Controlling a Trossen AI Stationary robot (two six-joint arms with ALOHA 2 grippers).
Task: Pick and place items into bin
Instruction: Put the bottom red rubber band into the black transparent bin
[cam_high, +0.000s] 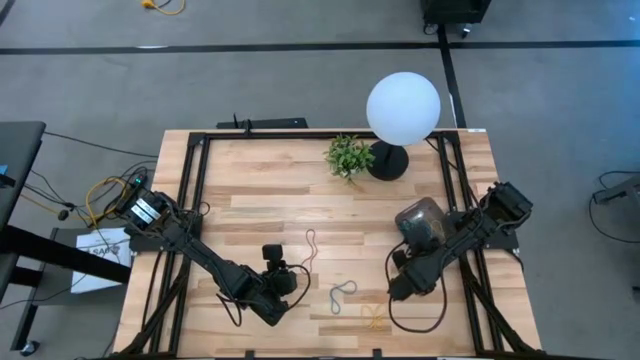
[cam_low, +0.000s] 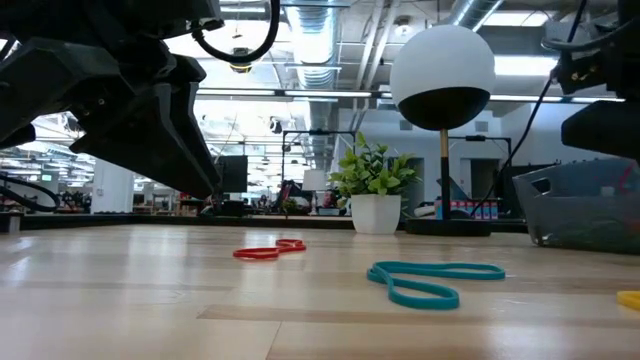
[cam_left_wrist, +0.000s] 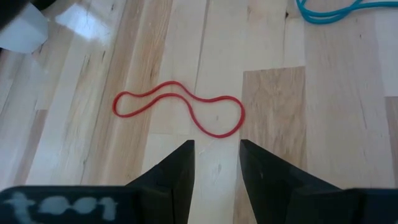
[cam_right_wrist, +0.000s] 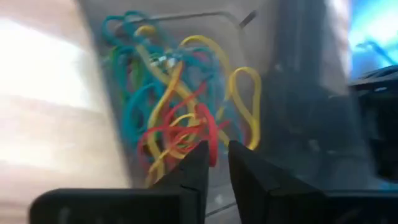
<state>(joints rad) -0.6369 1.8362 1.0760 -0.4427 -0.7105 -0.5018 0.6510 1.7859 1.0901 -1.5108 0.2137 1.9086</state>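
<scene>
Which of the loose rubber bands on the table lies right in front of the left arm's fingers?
The thin red rubber-band loop, a flat squiggle on the wood. The teal loop lies farther off; the yellow one lies elsewhere.

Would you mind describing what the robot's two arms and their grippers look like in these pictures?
Both arms are dark, jointed and slim, with black cables looping beside them. The left gripper ends in two flat, black, wedge-shaped fingers. The right gripper has the same dark pair. The left arm's base carries yellow and orange wiring; white lettering shows on the left gripper.

high: straight down, whole table | low: tabletop level | wrists: close, right blurred, perhaps over bin
</scene>
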